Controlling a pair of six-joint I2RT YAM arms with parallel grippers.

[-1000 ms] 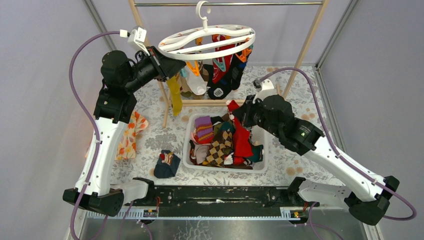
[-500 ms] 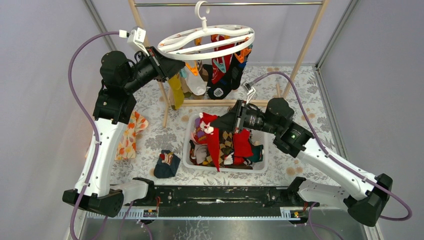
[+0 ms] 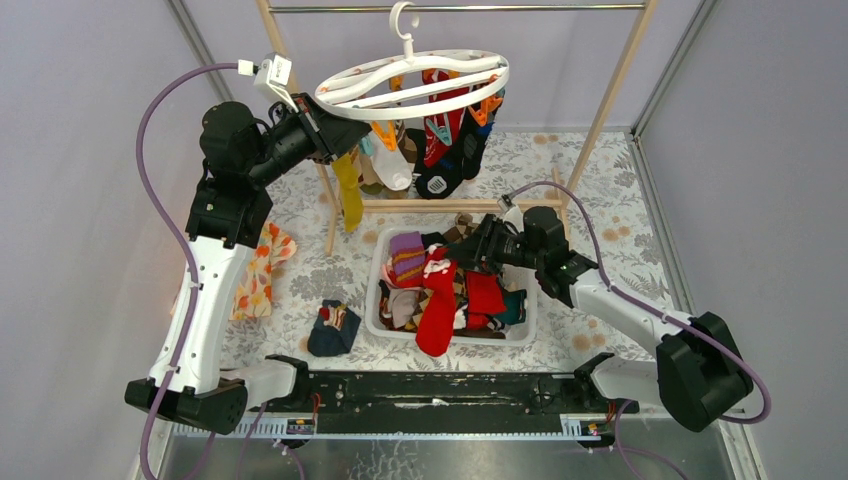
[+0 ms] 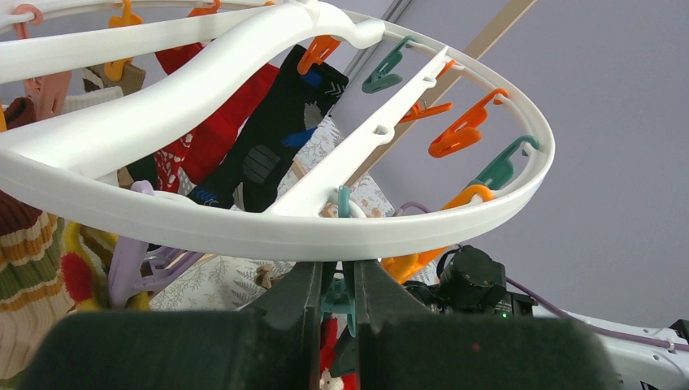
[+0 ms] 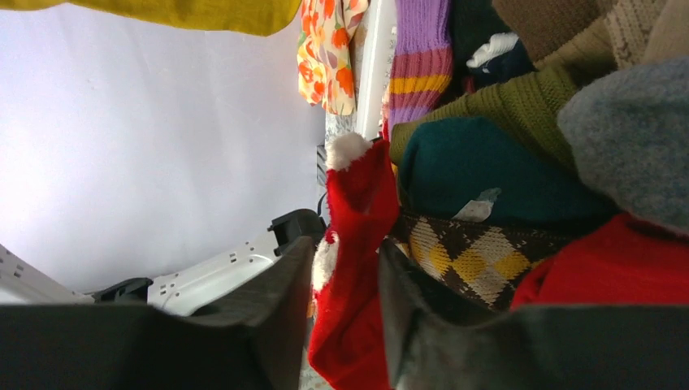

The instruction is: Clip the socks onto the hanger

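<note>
Top external view: the left hand (image 3: 352, 130), raised beneath the hanger (image 4: 268, 236) rim, is pressed together on a teal clip (image 4: 337, 299). The right hand (image 3: 470, 250) sits low over the bin (image 3: 450, 338) of socks (image 3: 405, 262), fingers parted around a red sock (image 3: 437, 305) draped over the bin's front edge. Whether they grip the sock cannot be told.

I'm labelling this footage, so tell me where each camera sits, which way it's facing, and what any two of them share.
Top external: above and behind the arms, looking down on the table; left arm and right arm both show.
Left wrist: on the left arm, looking up past its own fingers at the hanger; the right arm shows beyond.
Right wrist: low at the bin, looking across the socks; its own fingers flank the red sock.
Shared: top and left wrist both show the hanger.
</note>
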